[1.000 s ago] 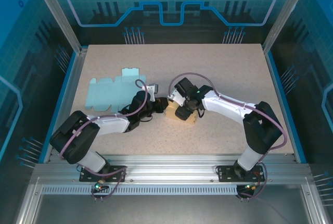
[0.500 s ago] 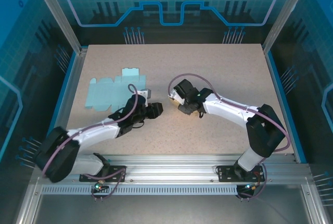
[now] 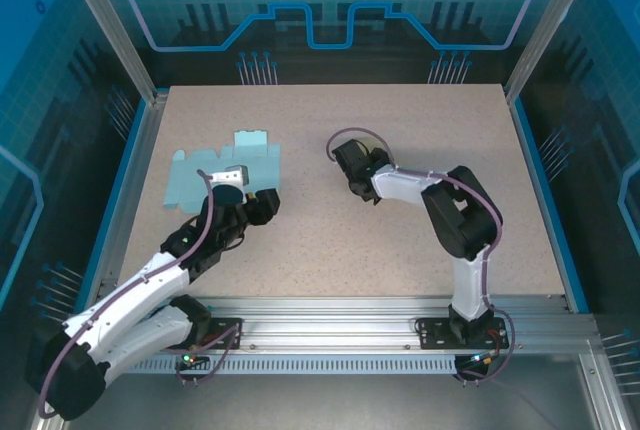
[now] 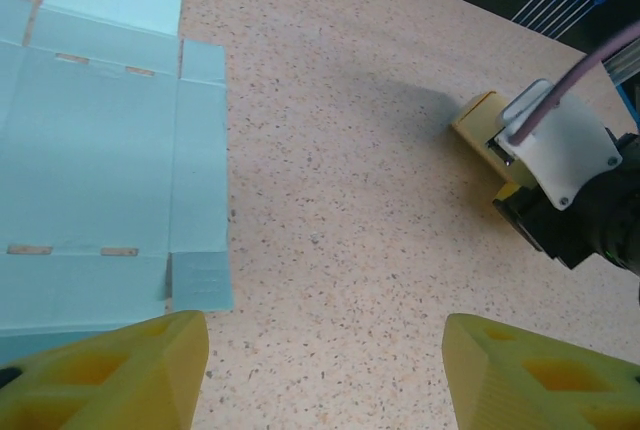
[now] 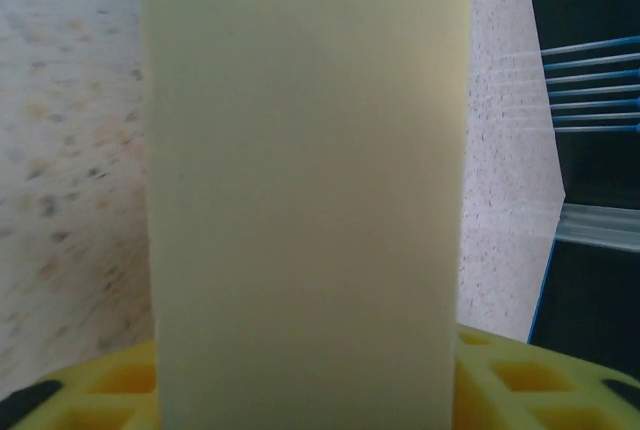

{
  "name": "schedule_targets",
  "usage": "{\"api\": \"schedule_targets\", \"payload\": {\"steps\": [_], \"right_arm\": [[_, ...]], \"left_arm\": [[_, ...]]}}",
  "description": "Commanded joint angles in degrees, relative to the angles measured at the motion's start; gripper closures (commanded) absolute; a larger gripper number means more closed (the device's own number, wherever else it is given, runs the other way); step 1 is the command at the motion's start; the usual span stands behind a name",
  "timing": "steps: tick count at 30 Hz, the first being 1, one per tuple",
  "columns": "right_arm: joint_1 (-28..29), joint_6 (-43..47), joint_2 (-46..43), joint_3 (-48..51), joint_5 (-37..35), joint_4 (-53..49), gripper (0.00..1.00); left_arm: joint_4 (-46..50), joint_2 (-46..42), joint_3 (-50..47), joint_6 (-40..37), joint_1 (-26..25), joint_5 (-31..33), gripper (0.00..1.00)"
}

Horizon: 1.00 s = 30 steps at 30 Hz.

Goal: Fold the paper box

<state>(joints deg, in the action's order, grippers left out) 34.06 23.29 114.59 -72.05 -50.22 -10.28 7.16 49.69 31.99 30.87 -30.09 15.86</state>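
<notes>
The flat blue blank (image 3: 222, 175) lies on the left of the table (image 3: 450, 130), just ahead-left of the nearer left gripper (image 4: 322, 338), whose fingers are wide and empty. The right gripper (image 3: 355, 182) straddles a cream box (image 5: 305, 190), but whether it grips the box cannot be told.

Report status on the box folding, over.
Left end effector open at flat blue sheet edge. Right end effector holds tan box. Sheet not yet folded, nothing on it.

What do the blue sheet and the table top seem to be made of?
Blue sheet: likely thin card, matte; it lies flat, with fold lines and cut flaps. Table top: speckled beige, matte, perhaps laminate; the look leaves it open.
</notes>
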Motion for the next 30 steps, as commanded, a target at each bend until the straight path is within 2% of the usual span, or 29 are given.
{"api": "schedule_targets", "payload": {"steps": [1,4,6,7,10,16,17,19,24,28,30], "right_arm": [[-0.45,2.05,2.07,-2.39,-3.34,3.46,0.35],[0.51,-0.12,1.21,-2.11,-0.94,0.68,0.20],[1.25,-2.60,-1.28,-1.39,1.88,-1.81,0.14],[1.64,-3.96,-2.76,-1.19,3.33,-3.28,0.13],[2.66,-9.34,-8.75,-1.03,6.93,-7.94,0.11],[0.88,-27.72,-20.80,-2.73,22.08,-18.36,0.14],[0.73,-30.44,-22.30,-2.68,24.39,-19.40,0.14],[0.70,-34.82,-24.38,-2.65,28.63,-20.67,0.13],[0.67,-42.25,-24.56,-3.39,38.03,-22.00,0.10],[0.74,-46.70,-21.39,-4.03,45.62,-19.48,0.08],[1.06,-48.04,-18.96,-4.82,48.03,-18.43,0.08]], "left_arm": [[2.68,-1.13,-0.09,-1.47,0.69,1.96,0.34],[3.33,-1.64,0.26,-1.69,0.84,2.46,0.30],[4.17,-1.59,1.08,-2.24,1.03,2.75,0.25],[4.71,-1.41,1.59,-2.69,1.24,2.90,0.21],[7.76,-0.55,4.29,-4.41,2.01,4.55,0.01],[11.96,2.70,9.60,-6.88,7.12,8.53,0.01],[11.96,3.24,10.06,-7.11,8.72,8.99,0.01],[11.84,4.86,11.39,-8.81,13.64,5.68,0.01],[13.31,13.74,16.67,-10.39,30.40,-11.27,0.01],[12.09,21.01,18.78,-9.79,39.50,-13.74,0.01],[10.38,23.97,18.69,-8.06,43.15,-19.45,0.02]]}}
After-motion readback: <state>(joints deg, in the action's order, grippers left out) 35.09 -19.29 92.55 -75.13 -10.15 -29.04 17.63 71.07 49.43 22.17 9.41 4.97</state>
